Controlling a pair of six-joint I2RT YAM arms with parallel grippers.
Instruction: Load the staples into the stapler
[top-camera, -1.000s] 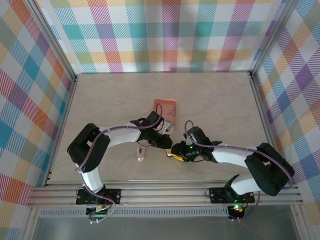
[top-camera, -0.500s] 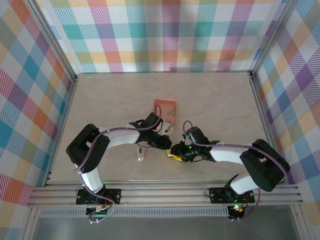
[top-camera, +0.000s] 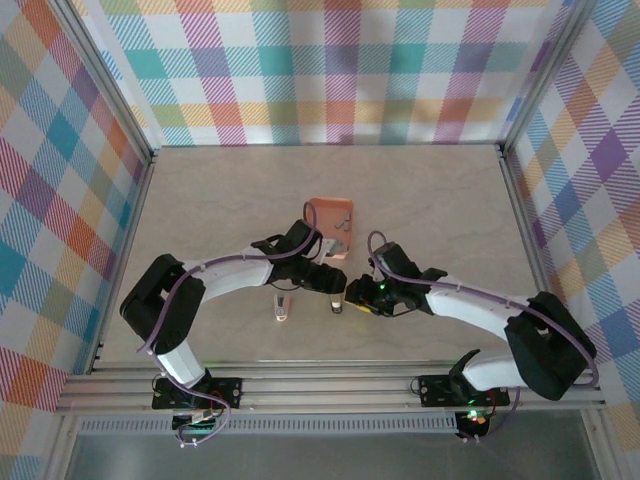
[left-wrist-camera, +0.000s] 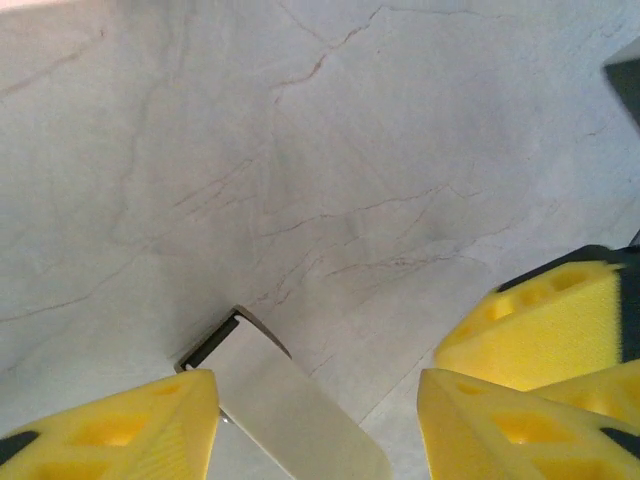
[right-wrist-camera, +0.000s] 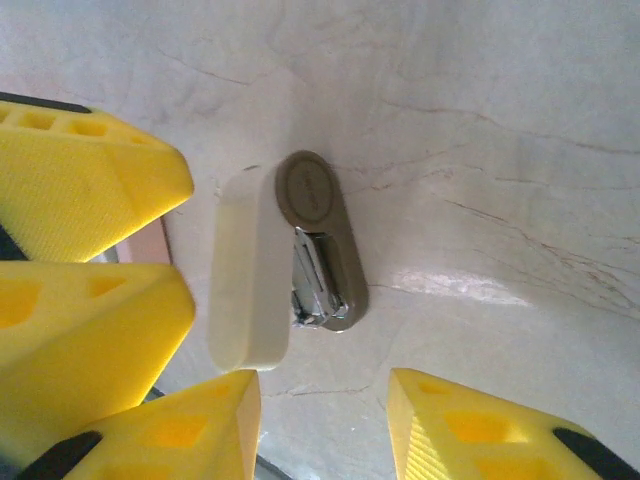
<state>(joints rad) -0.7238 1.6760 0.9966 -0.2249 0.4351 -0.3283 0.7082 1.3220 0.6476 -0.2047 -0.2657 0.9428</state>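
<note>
Item: mini stapler (right-wrist-camera: 250, 280), narrow cream-white body with a grey metal underside and oval end plate, lying on the pale marbled tabletop (top-camera: 200, 200) just in front of the salmon-orange tray (top-camera: 322, 207), between the two claws. Left gripper (left-wrist-camera: 315, 400) – yellow fingers apart, the stapler's end by its left finger, nothing clamped. Right gripper (right-wrist-camera: 320, 400) – fingers apart, the stapler just ahead of the tips, not gripped. Staples (top-camera: 343, 220): tiny grey metallic strips on the tray. A small pale pinkish piece (top-camera: 283, 308) lies apart, left of the stapler.
</note>
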